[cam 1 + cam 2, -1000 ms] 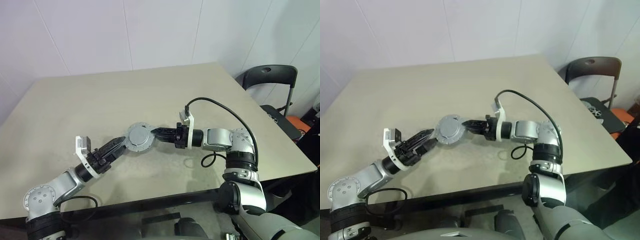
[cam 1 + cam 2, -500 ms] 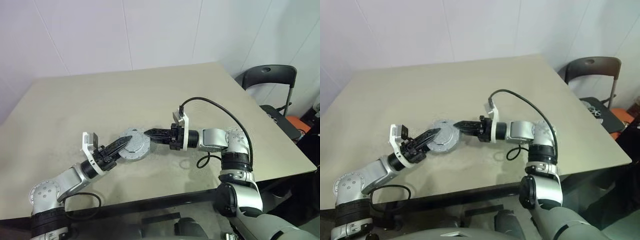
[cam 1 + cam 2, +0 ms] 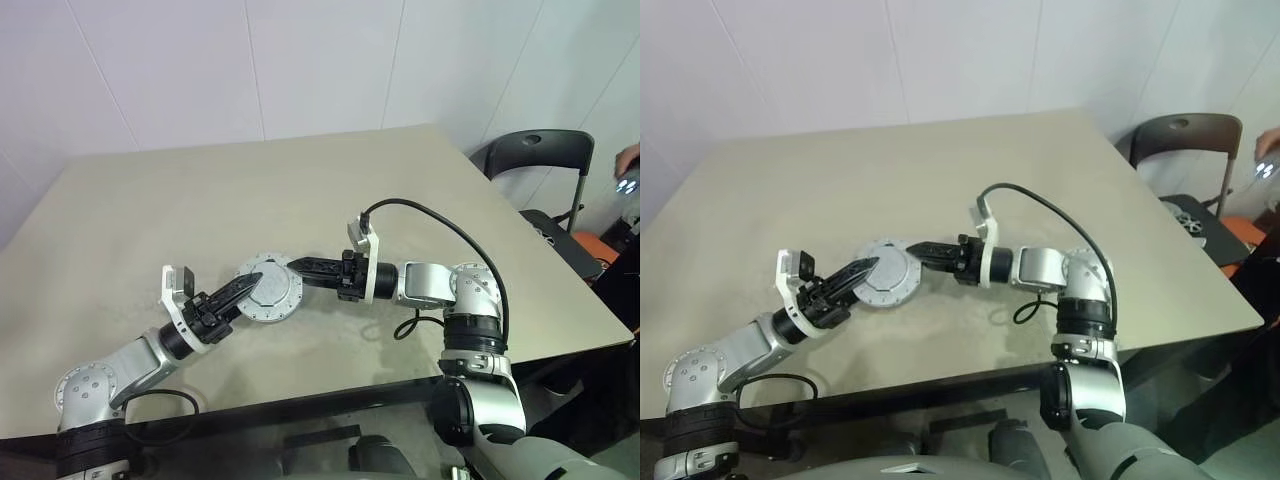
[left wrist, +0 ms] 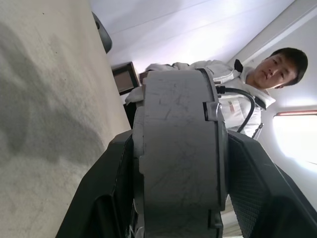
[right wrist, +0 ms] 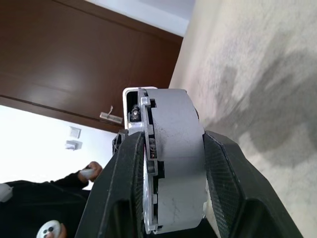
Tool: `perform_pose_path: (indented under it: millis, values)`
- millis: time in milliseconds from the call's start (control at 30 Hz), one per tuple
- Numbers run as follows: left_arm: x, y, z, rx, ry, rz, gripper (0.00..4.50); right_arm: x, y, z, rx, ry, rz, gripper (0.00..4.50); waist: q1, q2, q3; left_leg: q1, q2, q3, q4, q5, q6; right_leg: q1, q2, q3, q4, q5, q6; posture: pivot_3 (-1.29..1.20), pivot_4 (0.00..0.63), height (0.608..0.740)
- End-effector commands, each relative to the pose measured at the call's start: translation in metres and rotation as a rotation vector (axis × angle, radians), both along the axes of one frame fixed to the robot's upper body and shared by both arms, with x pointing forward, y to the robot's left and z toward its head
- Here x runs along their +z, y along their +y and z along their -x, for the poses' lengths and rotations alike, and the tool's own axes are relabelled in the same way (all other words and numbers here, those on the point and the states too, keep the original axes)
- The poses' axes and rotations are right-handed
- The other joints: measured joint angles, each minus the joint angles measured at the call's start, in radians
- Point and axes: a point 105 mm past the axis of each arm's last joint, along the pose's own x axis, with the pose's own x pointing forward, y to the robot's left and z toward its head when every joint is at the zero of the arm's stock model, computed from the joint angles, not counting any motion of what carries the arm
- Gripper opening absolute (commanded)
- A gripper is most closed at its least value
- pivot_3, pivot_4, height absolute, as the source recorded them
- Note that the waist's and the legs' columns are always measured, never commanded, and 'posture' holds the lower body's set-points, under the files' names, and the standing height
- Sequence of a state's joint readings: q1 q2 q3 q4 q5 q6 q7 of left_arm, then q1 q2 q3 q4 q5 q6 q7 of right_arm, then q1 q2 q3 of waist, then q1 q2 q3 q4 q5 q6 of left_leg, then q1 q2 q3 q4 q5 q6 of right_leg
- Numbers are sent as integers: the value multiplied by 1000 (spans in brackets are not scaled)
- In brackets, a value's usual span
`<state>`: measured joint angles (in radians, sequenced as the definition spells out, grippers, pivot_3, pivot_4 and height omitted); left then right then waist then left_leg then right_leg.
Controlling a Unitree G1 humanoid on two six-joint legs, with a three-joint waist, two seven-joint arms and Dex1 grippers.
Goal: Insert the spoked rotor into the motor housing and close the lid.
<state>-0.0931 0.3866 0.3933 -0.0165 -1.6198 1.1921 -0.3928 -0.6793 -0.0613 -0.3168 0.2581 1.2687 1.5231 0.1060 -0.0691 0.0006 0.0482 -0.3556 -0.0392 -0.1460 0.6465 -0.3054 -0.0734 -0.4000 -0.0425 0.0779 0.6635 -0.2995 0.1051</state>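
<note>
The motor housing (image 3: 275, 298), a thick round grey disc, hangs just above the tan table (image 3: 200, 190), flat face up, between both arms. My left gripper (image 3: 250, 284) is shut on its near-left rim. My right gripper (image 3: 298, 268), pointing left, is shut on the opposite rim. In the left wrist view the housing (image 4: 178, 129) stands edge-on between the two black fingers (image 4: 104, 193). In the right wrist view a thinner notched plate, apparently the lid (image 5: 149, 148), lies against one face of the housing (image 5: 176, 163). The spoked rotor is hidden.
A black chair (image 3: 540, 150) stands past the table's right corner. A person's hand (image 3: 628, 160) holding a small device shows at the right edge, and a person (image 4: 233, 74) stands behind the table in the left wrist view. The table's near edge (image 3: 330, 395) runs close below the arms.
My left gripper, open beside the housing a second ago, has shut on its rim. The right gripper has kept its grip on the opposite rim throughout.
</note>
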Motion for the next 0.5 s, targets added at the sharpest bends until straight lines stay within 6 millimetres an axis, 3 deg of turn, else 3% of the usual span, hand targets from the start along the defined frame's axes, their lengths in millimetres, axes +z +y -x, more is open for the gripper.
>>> perform_pose_path:
  millis: [33, 267, 500]
  values:
    - [13, -6, 3, -38, -57, -20, 2233, 4, 0, -3, -19, -90, 72, 2143, 0, 0, 0, 0, 0, 0, 0, 0, 0, 0, 0, 0, 0, 0, 0, 0, 0, 740]
    - [14, 0, 5, -29, -60, -29, 2221, 2, -8, -6, -23, -98, 103, 4458, 0, 0, 0, 0, 0, 0, 0, 0, 0, -1, 0, 0, 0, 0, 0, 0, 0, 740]
    - [13, 23, 5, 80, -47, -41, 2219, 5, -20, -7, 0, -230, 220, 4500, 1, 1, 0, -1, 0, 0, 0, 0, 0, -1, 0, 0, 0, 0, 0, 0, 0, 740]
